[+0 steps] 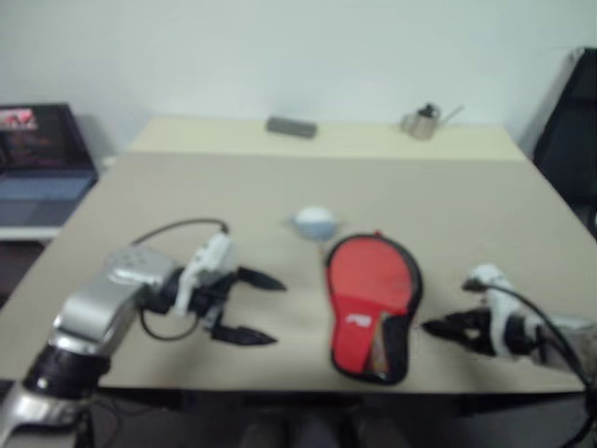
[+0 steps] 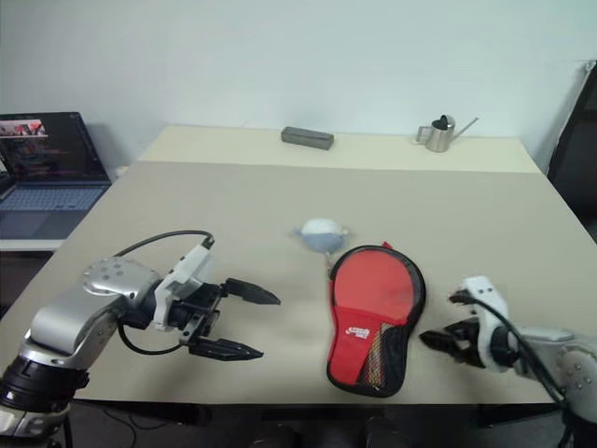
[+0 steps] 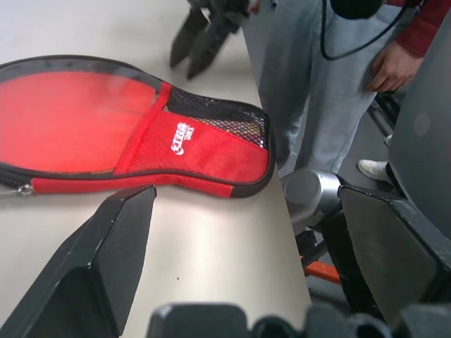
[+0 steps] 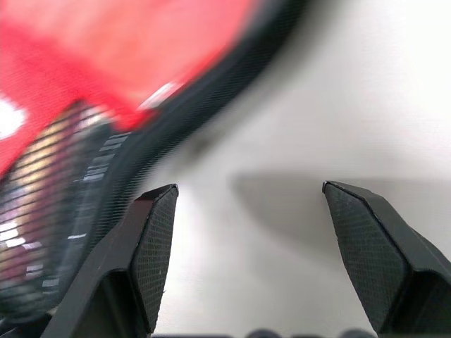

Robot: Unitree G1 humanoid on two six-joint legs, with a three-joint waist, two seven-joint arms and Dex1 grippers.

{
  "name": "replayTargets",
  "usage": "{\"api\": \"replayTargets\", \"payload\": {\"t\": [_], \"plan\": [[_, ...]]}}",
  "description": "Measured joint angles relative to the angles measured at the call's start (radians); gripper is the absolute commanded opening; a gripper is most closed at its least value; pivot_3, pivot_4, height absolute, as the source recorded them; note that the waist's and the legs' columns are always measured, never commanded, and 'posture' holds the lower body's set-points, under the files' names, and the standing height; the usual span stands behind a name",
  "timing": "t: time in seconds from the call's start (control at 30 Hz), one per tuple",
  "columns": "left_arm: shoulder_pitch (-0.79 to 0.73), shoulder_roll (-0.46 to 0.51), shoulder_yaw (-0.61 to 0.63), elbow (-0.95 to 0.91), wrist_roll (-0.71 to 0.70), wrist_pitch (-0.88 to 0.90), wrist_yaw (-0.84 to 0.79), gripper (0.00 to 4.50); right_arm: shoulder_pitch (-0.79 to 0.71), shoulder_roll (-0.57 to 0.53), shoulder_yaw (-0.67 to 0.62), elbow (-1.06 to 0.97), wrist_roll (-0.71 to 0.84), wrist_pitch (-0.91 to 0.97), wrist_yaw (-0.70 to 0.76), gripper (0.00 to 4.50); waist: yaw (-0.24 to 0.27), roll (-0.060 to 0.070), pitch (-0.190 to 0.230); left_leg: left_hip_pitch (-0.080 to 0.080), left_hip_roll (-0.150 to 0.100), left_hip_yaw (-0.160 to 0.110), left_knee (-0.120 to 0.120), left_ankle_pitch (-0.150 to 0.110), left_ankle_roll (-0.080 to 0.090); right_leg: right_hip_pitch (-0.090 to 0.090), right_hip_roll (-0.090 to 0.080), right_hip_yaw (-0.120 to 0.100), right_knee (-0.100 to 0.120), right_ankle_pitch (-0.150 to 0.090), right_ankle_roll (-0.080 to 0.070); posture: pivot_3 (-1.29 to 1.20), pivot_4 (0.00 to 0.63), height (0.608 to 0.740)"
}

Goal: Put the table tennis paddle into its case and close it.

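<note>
The case (image 2: 371, 303) lies flat near the table's front edge, red face up with a small white mark, its narrow end toward me. Through the black mesh at that end shows the light-brown handle of the table tennis paddle (image 4: 39, 179); the red blade of the paddle shows through the clear window at the wide end. A zip pull (image 3: 25, 189) sits on the case's black edge. My right gripper (image 2: 437, 322) is just right of the narrow end, open, nothing between its fingers (image 4: 151, 246). My left gripper (image 2: 270, 326) hovers left of the case, wide open and empty.
A small white-and-blue object (image 2: 320, 233) lies just beyond the case. A grey block (image 2: 307, 138) and a small metal watering can (image 2: 438, 133) stand at the far edge. A laptop (image 2: 42, 173) is off to the left. A person (image 3: 331, 84) stands beside the table.
</note>
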Motion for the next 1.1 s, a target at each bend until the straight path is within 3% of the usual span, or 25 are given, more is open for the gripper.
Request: {"api": "replayTargets", "payload": {"t": [0.13,0.4,0.57,0.93,1.1], "plan": [[-0.019,-0.021,0.000,0.019,0.001,0.000,0.018,4.50,-0.027,-0.067,0.001,0.019,-0.002,-0.060,0.057,4.47,-0.003,0.001,0.000,0.000,0.000,0.001,0.000,0.000,0.000,0.000,0.000,0.000,0.000,0.000,0.000,0.00,0.150,0.740],[-0.037,-0.040,0.003,0.048,0.007,-0.001,0.055,4.50,-0.020,-0.181,0.065,-0.030,-0.063,-0.367,0.216,4.47,-0.002,0.001,0.001,0.000,0.000,0.001,0.000,0.000,0.000,0.000,0.000,0.000,0.000,0.000,0.000,0.00,0.150,0.740],[-0.087,-0.064,0.014,0.105,0.020,-0.003,0.103,4.50,-0.027,-0.190,0.113,-0.020,-0.100,-0.523,0.302,4.47,-0.001,0.001,0.001,0.000,0.000,0.001,0.000,0.000,0.000,0.000,0.000,0.000,0.000,0.000,0.000,0.00,0.150,0.740],[-0.154,-0.075,0.041,0.295,0.132,-0.112,0.174,4.50,-0.195,-0.092,0.318,0.163,-0.258,-0.781,0.356,4.47,-0.002,0.001,0.001,-0.002,0.000,0.001,0.000,0.000,0.000,-0.002,-0.001,0.000,0.000,0.000,0.000,0.00,0.150,0.740],[-0.156,-0.052,0.066,0.330,0.151,-0.134,0.173,4.50,-0.210,-0.063,0.352,0.196,-0.256,-0.803,0.424,4.47,-0.001,0.001,0.002,-0.004,0.000,-0.001,0.001,0.000,0.000,-0.003,-0.001,0.000,0.000,0.000,0.000,0.00,0.150,0.740]]}}
